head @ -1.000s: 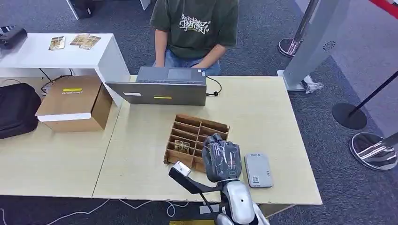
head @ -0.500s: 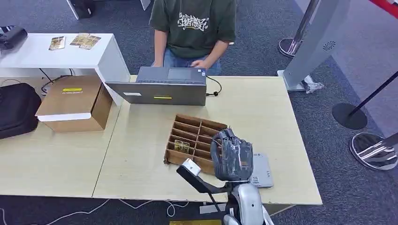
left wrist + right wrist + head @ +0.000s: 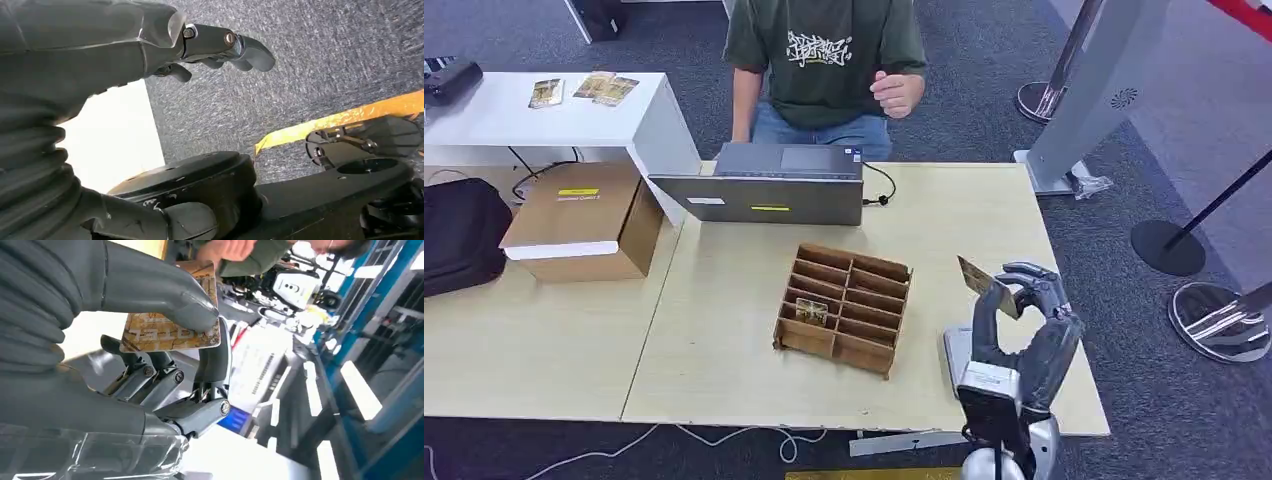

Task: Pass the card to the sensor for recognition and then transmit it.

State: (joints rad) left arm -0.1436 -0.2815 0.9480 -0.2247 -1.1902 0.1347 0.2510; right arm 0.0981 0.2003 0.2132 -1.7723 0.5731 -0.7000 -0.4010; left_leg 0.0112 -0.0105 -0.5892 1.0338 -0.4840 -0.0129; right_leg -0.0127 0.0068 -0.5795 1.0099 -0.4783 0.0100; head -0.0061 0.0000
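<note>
Pale wooden table (image 3: 724,350) held a sensor (image 3: 951,352) at five o'clock; above it, right hand (image 3: 1024,330) pinched a gold card (image 3: 986,284), lettering unreadable.

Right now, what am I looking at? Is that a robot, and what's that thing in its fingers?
Yes, it's a robot. The big picture looks down from its head; the other two come from cameras at its wrists. Its right robot hand pinches a card above the table. On the table are a wooden tray of slots, a grey sensor partly hidden behind the hand, and a laptop. A person sits behind it. The left robot hand hangs near the floor, holding nothing.
</note>
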